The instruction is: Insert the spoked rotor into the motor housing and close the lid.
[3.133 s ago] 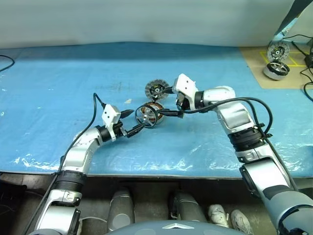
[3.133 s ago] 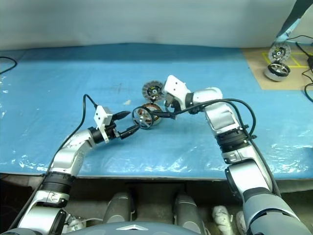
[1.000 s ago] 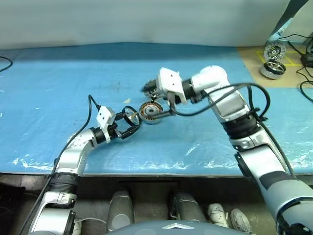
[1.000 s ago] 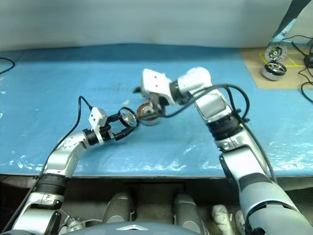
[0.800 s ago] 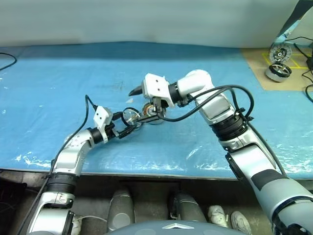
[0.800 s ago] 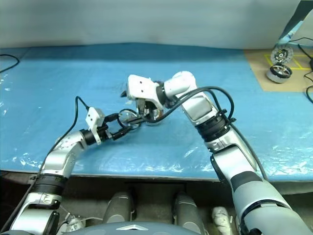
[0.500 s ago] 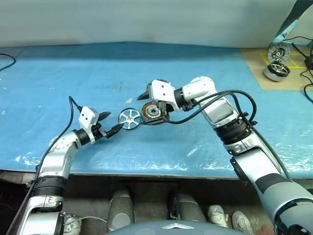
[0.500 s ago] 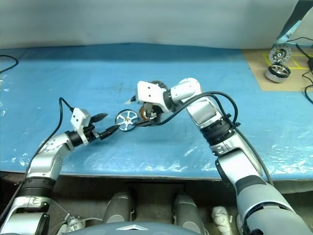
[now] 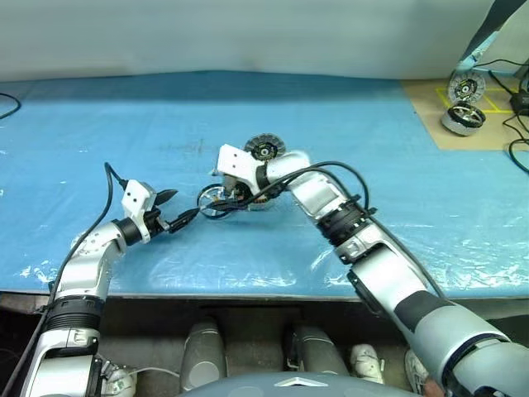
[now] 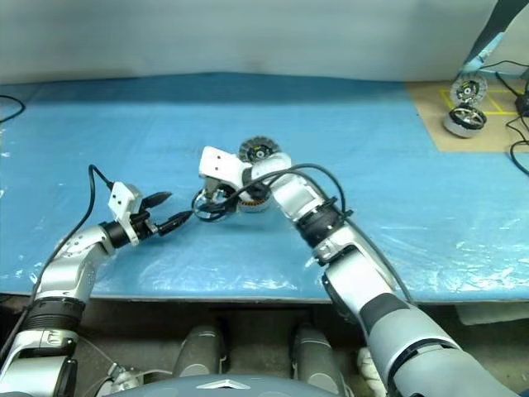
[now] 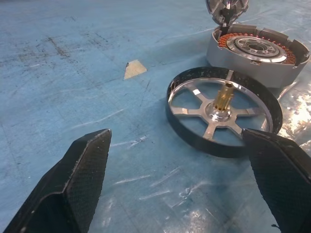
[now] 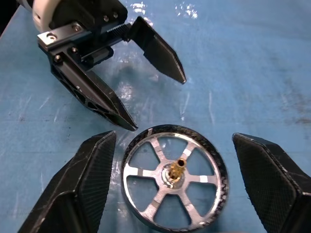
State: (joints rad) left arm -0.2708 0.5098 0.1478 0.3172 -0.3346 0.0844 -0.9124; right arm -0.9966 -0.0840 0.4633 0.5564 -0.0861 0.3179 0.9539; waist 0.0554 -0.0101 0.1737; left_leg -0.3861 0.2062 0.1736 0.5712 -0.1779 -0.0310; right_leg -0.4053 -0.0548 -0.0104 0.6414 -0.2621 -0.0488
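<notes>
since the earlier frame, right gripper (image 12: 170,184) has come down over the spoked rotor (image 12: 174,186), jaws wide, empty, straddling it for pickup. left gripper (image 10: 169,211) stands wide, empty, backed just clear of the rim. rotor lies flat, hub up, beside one motor housing (image 11: 258,52); one lid (image 9: 264,150) beyond.

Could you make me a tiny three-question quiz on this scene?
1. True or false: the spoked rotor lies flat on the blue mat.
2. Which tool hangs over it: A left tool, B right tool?
3. What round part lies beyond the motor housing?

Key: 1 true. 2 B, with its fingers spread on either side. 3 the lid.
</notes>
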